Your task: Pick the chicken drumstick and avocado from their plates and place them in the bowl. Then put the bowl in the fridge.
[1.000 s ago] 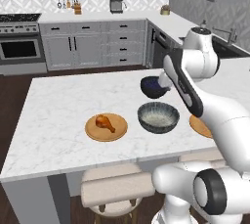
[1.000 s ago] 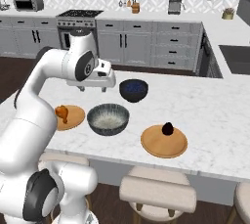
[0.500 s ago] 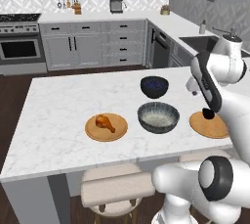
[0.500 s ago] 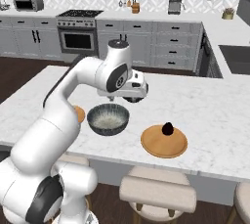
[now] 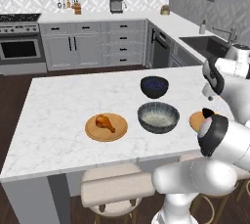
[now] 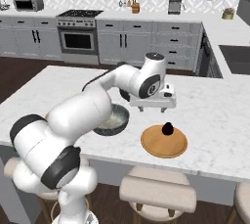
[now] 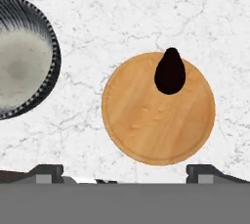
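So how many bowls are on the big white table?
2: a grey speckled stone bowl near the middle of the counter, and a smaller glossy dark navy bowl just behind it.

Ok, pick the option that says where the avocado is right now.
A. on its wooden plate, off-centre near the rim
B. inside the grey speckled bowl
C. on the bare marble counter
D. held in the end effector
A: in the hand view the avocado lies on the plate, near its edge, while the grey bowl beside it holds nothing and the open end effector hangs above, clear of both.
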Available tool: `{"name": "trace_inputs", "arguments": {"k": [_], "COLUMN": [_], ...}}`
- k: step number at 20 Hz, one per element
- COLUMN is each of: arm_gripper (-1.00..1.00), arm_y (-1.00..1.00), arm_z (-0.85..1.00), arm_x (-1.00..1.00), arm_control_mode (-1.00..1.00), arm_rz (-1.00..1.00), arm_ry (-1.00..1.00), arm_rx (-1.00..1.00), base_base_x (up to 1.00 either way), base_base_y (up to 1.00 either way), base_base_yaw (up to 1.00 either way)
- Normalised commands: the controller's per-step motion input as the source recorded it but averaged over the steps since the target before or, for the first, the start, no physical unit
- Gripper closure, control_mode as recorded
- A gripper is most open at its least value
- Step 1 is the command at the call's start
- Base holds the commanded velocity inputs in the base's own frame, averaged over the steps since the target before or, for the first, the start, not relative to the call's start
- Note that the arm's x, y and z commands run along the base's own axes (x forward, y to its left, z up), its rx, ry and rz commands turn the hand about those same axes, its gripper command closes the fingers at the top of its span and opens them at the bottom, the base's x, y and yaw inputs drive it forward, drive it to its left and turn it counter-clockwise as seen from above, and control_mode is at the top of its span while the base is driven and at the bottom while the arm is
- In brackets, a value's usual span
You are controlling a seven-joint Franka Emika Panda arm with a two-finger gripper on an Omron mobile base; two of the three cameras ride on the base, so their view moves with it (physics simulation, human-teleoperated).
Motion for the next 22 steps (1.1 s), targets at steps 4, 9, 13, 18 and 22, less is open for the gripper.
{"name": "trace_inputs", "arguments": {"k": [4, 9, 13, 18, 22], "arm_gripper": [-1.00, -1.00, -1.00, -1.00, -1.00], "arm_y": [-0.72, -0.37, 0.00, -0.01, -0.05], "arm_z": [-0.53, -0.57, -0.51, -0.52, -0.46], "arm_x": [0.55, -0.09, 0.63, 0.65, 0.30], "arm_control_mode": [-1.00, -1.00, -1.00, -1.00, -1.00], "arm_rz": [-0.02, 0.00, 0.00, 0.00, 0.00], "arm_ry": [0.16, 0.05, 0.01, 0.05, 0.12], "arm_rx": [0.05, 0.05, 0.00, 0.00, 0.02], "base_base_x": [0.00, 0.00, 0.00, 0.00, 0.00], "base_base_y": [0.00, 0.00, 0.00, 0.00, 0.00], "base_base_yaw": [0.00, 0.00, 0.00, 0.00, 0.00]}}
